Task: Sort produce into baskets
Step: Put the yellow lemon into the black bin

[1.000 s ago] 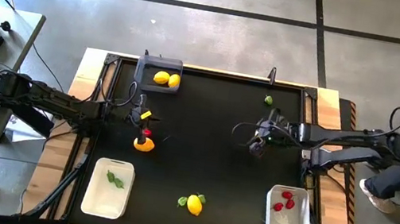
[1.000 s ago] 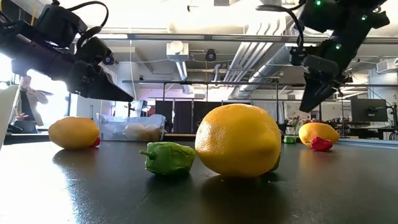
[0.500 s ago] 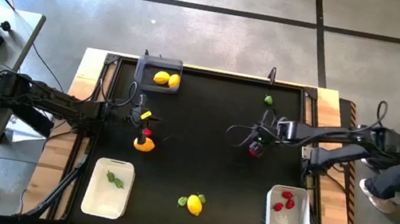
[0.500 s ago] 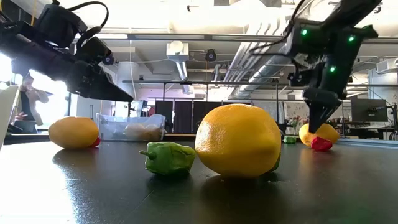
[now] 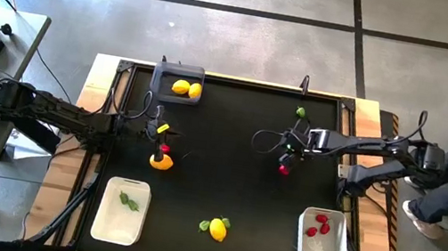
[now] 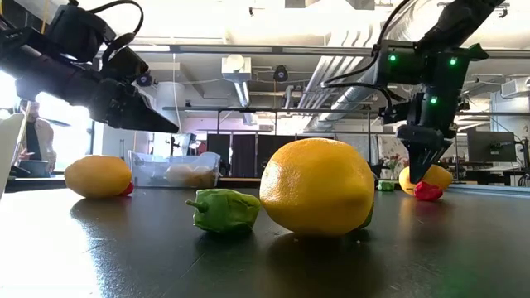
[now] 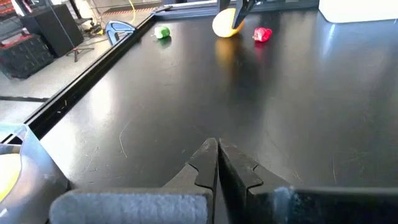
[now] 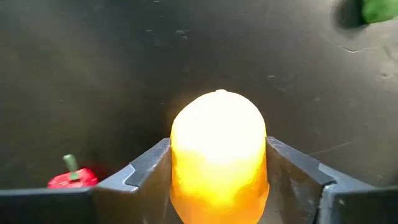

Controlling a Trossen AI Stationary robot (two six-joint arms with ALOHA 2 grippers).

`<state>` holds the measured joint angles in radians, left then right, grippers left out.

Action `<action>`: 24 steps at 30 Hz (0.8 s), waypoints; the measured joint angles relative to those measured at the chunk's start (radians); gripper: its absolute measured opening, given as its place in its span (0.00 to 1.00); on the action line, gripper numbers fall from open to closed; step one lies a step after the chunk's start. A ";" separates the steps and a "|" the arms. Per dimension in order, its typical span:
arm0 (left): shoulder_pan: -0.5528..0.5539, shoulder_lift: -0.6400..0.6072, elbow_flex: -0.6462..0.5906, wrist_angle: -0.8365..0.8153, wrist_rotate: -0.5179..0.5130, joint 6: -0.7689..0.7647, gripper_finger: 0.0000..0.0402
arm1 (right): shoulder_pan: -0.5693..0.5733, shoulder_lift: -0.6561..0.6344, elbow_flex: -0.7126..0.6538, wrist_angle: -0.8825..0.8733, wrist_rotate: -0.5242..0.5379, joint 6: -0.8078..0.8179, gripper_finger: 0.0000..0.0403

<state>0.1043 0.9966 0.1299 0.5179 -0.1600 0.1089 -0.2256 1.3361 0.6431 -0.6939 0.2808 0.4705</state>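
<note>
Black tabletop [image 5: 226, 171], grey concrete floor [image 5: 247, 39]

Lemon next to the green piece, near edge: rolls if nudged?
Probably: the lemon looks rounded and smooth on a glossy table, so it may roll. The green piece beside it might block one side.
</note>
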 joint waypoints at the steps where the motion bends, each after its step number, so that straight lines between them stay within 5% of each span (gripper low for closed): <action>1: 0.000 0.000 0.000 0.000 0.000 0.000 0.00 | 0.000 0.000 0.000 0.002 -0.012 -0.003 0.50; 12: 0.000 0.000 0.000 0.005 -0.007 0.042 0.00 | 0.006 -0.065 -0.008 0.087 -0.129 -0.041 0.44; 20: 0.000 0.000 0.000 0.004 -0.009 0.047 0.00 | 0.006 -0.114 -0.006 0.381 -0.134 -0.182 0.43; 24: -0.002 0.000 0.000 0.011 0.108 0.041 0.00 | 0.006 -0.110 -0.006 0.541 -0.163 -0.249 0.43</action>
<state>0.1024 0.9970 0.1299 0.5285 -0.0524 0.1495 -0.2199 1.2264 0.6373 -0.1529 0.1174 0.2215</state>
